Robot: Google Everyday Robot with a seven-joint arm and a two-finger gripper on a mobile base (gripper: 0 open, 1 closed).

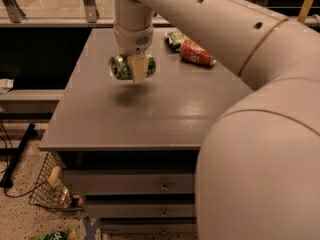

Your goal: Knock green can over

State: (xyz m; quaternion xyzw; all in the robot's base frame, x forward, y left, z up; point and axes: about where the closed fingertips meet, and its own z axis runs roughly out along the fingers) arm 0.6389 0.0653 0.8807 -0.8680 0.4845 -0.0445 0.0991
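Note:
The green can (119,67) has pale mottled markings and lies on its side in the air, a little above the grey table top (150,114), with its shadow on the table right below it. My gripper (136,68) hangs down from the arm at the table's back middle and is shut on the can around its middle. One beige finger (138,70) covers the can's front. The can's silver end faces left.
A red soda can (197,53) lies on its side at the back right of the table, with a green foil snack bag (174,37) just behind it. The table has drawers (163,186) below. A wire basket (50,190) stands on the floor at the lower left. My arm fills the right side.

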